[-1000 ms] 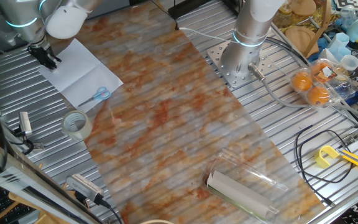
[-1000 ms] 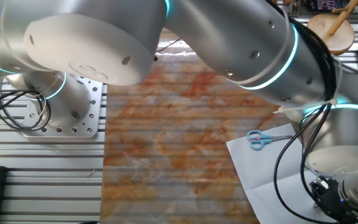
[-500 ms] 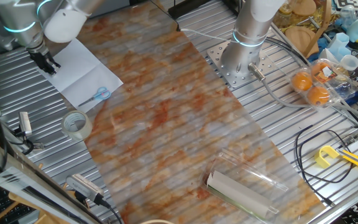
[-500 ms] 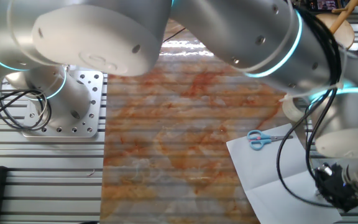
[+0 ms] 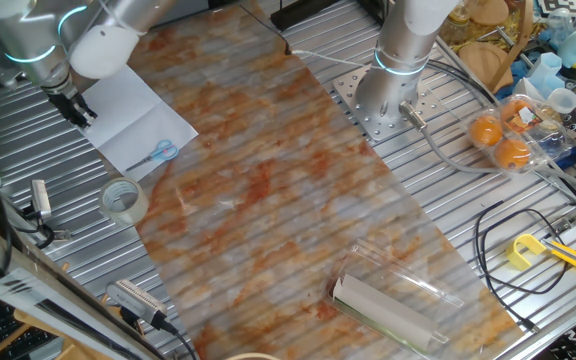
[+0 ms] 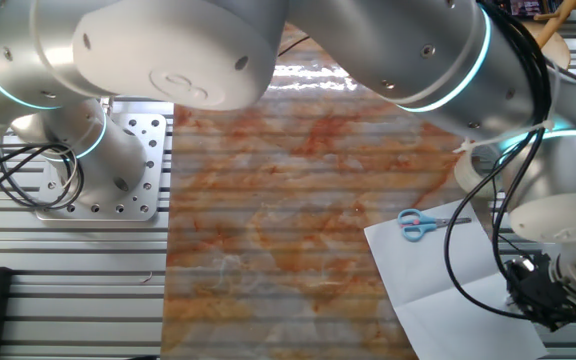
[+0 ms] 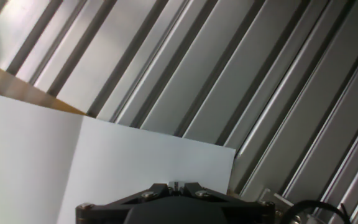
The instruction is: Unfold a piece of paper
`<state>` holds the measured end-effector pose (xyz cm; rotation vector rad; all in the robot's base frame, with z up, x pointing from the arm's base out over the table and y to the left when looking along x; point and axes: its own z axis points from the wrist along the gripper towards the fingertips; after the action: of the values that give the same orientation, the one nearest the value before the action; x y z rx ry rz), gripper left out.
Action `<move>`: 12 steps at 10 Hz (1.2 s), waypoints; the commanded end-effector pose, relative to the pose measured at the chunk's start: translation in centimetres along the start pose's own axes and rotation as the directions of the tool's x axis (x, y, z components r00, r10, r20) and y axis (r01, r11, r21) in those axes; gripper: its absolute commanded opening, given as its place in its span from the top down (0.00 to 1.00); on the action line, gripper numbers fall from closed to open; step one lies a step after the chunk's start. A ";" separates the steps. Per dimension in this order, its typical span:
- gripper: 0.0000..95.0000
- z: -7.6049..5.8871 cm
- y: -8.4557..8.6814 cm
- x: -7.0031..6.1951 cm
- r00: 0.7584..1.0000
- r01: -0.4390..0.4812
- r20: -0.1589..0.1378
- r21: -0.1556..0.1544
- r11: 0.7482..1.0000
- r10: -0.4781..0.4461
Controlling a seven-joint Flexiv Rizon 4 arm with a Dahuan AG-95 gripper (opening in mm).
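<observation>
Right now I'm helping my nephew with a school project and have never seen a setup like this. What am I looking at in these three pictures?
It is one robot arm with a two-finger pincer at a metal table. Two pictures come from fixed cameras on different sides of the table. The third comes from a camera on the hand, looking down along the fingers at a corner of the paper.

The paper is a white creased sheet with a pair of blue scissors on it, lying near the table's edge. The pincer is over its far corner; whether it grips anything cannot be told. Also on the table: a tape roll, a rolled sheet in clear plastic, and a marbled orange mat.
</observation>
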<state>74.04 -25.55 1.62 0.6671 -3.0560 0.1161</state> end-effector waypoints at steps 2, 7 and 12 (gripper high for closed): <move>1.00 -1.1 0.5 0.7 1.000 -0.004 -0.002 -0.004 1.000 0.004; 1.00 -0.5 1.8 1.9 1.000 -0.021 0.011 0.002 1.000 0.021; 1.00 -0.2 3.6 1.6 0.999 -0.042 0.006 0.028 0.999 0.042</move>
<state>71.02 -22.78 1.55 0.5956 -3.0808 0.1598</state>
